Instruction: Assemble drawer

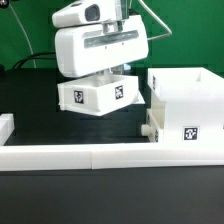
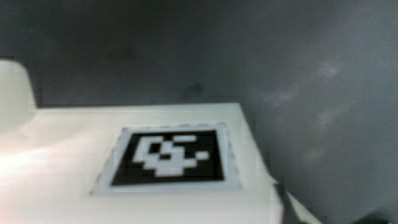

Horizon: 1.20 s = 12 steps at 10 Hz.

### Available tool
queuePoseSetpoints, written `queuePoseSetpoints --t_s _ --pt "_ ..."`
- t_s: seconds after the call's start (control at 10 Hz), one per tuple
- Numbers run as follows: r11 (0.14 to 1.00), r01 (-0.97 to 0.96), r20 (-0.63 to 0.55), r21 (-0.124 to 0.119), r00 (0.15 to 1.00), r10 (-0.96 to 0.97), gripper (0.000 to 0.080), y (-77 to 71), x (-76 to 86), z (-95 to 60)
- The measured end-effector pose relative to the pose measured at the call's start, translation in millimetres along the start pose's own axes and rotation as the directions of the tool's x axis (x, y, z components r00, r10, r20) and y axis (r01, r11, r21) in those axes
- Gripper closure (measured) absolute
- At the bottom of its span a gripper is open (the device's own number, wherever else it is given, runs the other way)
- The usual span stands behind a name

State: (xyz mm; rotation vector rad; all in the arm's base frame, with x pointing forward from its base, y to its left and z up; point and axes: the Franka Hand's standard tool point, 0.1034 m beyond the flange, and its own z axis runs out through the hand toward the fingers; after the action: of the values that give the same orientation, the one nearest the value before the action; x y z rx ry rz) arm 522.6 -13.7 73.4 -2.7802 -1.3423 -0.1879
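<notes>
We hold one tray (image 1: 97, 94) in our closed gripper (image 1: 100, 76), off the table; the case (image 1: 185, 105) at three o'clock awaits it.

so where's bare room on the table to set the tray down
Free: the dark tabletop on the exterior view's left, between the small white block and the tray, behind the border rail. Crowded: the exterior view's right, where the box case sits close beside the tray under the gripper.

No readable words or numbers appear; only black-and-white square tags mark the tray (image 1: 97, 95) and, beside it, the box case (image 1: 185, 105).
</notes>
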Motion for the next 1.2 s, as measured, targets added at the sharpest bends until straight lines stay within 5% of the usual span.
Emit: queuePoseSetpoints --t_s 0.4,0.8,1.2 --pt "0.979 0.202 0.008 0.002 0.979 -0.202 0.0757 0.2 -3.3 1.8" --pt "0.825 0.566 0.051 0.008 0.823 -0.565 0.0757 4.0 -9.5 6.6" --pt "0.794 0.608 0.061 0.012 0.792 -0.608 0.0757 4.7 -9.7 8.7"
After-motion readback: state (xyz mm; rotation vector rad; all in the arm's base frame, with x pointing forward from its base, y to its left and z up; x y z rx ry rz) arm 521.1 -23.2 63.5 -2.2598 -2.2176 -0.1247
